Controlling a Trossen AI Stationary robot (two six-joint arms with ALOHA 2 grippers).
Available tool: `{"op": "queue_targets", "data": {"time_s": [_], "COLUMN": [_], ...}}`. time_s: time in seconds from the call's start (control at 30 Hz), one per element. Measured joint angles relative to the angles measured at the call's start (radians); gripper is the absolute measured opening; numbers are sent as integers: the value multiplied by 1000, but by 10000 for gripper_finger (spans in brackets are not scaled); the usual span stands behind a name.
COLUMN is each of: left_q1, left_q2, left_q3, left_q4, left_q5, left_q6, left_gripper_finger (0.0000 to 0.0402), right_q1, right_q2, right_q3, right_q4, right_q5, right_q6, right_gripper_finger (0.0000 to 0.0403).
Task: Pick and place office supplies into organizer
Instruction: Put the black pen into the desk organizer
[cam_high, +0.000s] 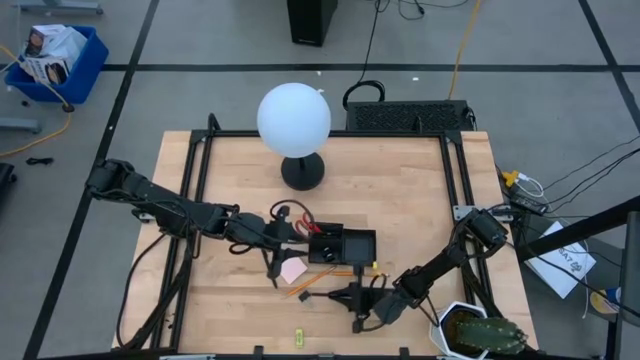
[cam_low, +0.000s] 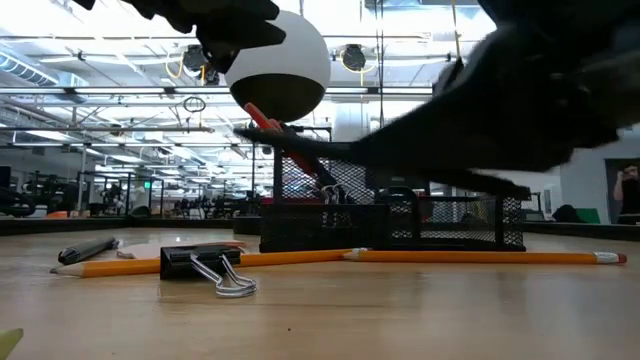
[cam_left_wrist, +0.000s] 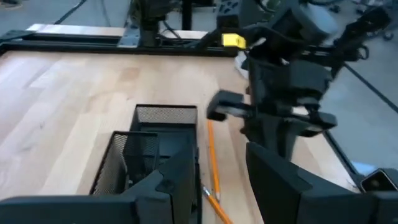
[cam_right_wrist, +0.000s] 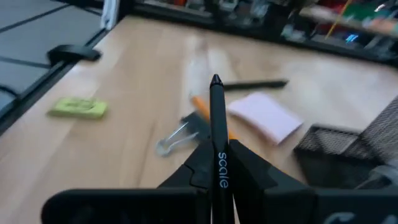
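The black mesh organizer (cam_high: 342, 246) sits mid-table. The red-handled scissors (cam_high: 298, 216) lean out of its left end, handles up (cam_low: 268, 124). The pink sticky-note pad (cam_high: 292, 268) lies flat beside two orange pencils (cam_high: 322, 279). A black binder clip (cam_low: 215, 266) and a second black pen (cam_right_wrist: 255, 84) lie nearby. The yellow-green piece (cam_high: 297, 338) is by the near edge. My left gripper (cam_left_wrist: 224, 186) hovers open just left of the organizer (cam_left_wrist: 155, 146), holding nothing. My right gripper (cam_high: 352, 296), near of the organizer, is shut on a black pen (cam_right_wrist: 216, 118). My right gripper pinches the black pen by its barrel (cam_right_wrist: 221, 163) between the two fingers, at the printed lettering. The pen runs forward along the fingers, its tip (cam_right_wrist: 216, 81) pointing toward the table's left. It is about level and lifted clear of the table.
A white globe lamp (cam_high: 294, 120) on a round black base stands at the far middle. A potted plant (cam_high: 478, 335) sits at the near right corner, close to my right arm. Black frame rails border the left and right sides. Bare wood lies far left and far right.
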Motion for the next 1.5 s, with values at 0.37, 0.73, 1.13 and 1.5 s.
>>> {"op": "queue_targets", "data": {"time_s": [0.37,0.73,1.13,1.5], "left_q1": [-3,-57,-80,-80], "left_q2": [0,0,0,0], "left_q3": [0,0,0,0], "left_q4": [30,50,50,44], "left_q5": [167,170,49,34], "left_q6": [77,100,108,122], "left_gripper_finger": [150,149,150,150], "right_q1": [-2,-21,-80,-86], "right_q2": [-141,-215,-214,-214], "right_q3": [0,1,2,2], "right_q4": [-4,-7,3,106], "right_q5": [163,201,119,118], "right_q6": [-255,-372,-371,-471], "right_gripper_finger": [26,26,24,24]}}
